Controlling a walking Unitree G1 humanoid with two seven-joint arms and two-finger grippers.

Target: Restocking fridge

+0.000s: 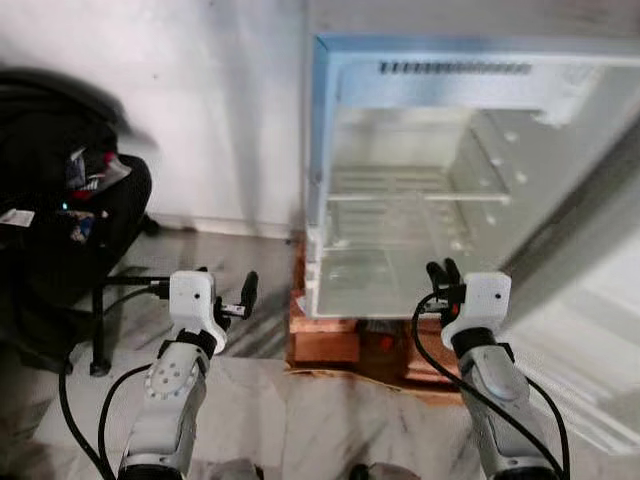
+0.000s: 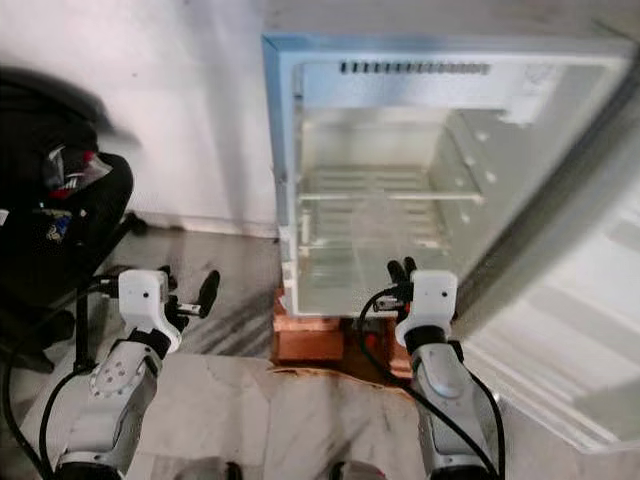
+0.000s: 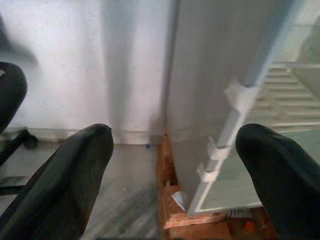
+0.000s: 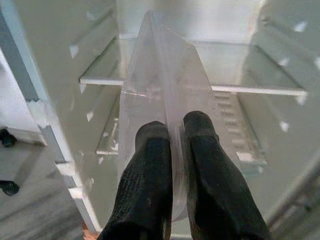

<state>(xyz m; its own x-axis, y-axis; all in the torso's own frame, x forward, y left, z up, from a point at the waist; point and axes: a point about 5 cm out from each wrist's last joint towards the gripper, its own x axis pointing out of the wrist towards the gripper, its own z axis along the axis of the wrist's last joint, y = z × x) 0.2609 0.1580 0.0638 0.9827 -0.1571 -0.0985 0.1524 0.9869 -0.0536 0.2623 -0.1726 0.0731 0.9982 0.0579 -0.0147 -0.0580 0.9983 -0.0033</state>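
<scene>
1. Nearest the camera, two silver arms reach forward over a pale marbled floor (image 1: 300, 420).
2. The left gripper (image 1: 232, 298) is held out in front of the white wall, left of the fridge; its black fingers (image 3: 65, 175) are spread wide apart with nothing between them.
3. The right gripper (image 1: 442, 275) sits at the lower front edge of the fridge opening. Its fingers (image 4: 150, 175) are pressed together on a thin clear plastic piece (image 4: 165, 90), which stands up on edge beyond the fingertips and points into the fridge.
4. Just beyond the grippers, the fridge (image 1: 330, 60) stands on a low wooden base (image 1: 325, 340) against the wall, and its interior is open to view.
5. Inside are pale walls, a glass shelf (image 4: 250, 90) across the middle and a wire rack (image 1: 400, 215) below it.
6. The fridge door (image 1: 600, 300) is swung out on the right.
7. Further left, by the wall, a black chair (image 1: 60, 220) holds dark, blurred items.
</scene>
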